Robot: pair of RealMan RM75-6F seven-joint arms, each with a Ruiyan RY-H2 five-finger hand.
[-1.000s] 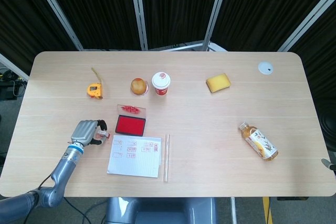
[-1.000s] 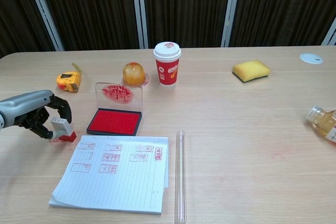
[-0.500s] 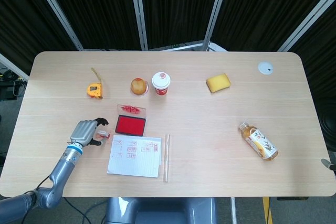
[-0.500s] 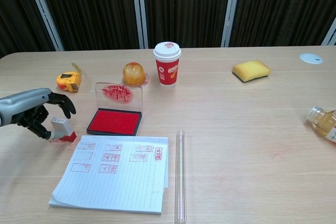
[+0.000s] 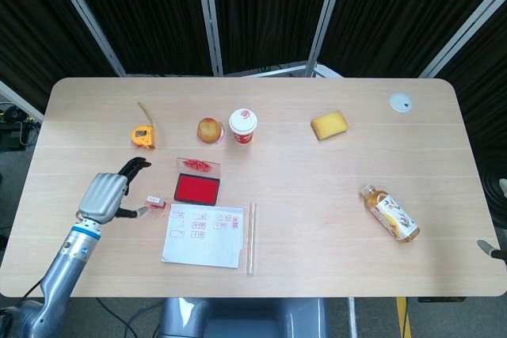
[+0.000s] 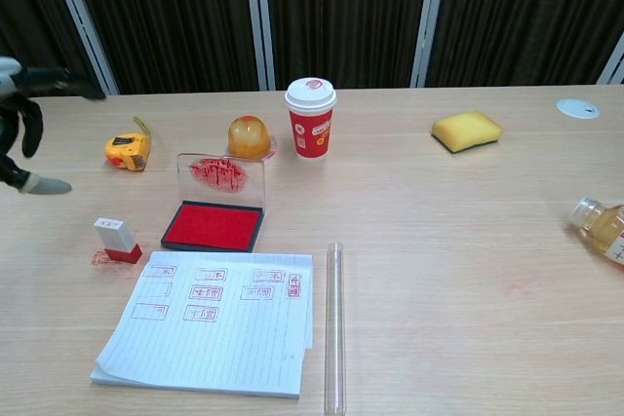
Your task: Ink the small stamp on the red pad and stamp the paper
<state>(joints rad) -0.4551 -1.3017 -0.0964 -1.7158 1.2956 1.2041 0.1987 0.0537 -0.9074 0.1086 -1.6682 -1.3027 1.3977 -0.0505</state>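
1. While your left hand (image 5: 103, 195) hung above the table (image 5: 317, 195) with its fingers spread and nothing in them, the small stamp (image 6: 116, 240) stood upright on the wood, apart from that hand at about its three o'clock.
2. That stamp sat just at nine o'clock of the red pad (image 6: 214, 225), whose clear lid (image 6: 220, 178) stood raised at the pad's twelve o'clock side, and near the paper (image 6: 210, 321), off its ten o'clock corner.
3. Judging by the many red marks on the sheet and the stamp set down, the stamping looked finished, so the step in hand was probably the release and pull-away; doing it well meant lifting straight clear so no finger clipped the stamp and tipped it.
4. From the chest view only the fingers and part of the body of the left hand showed, cut off at the nine o'clock edge.
5. Your right hand was in neither view, so you could tell nothing of its state.
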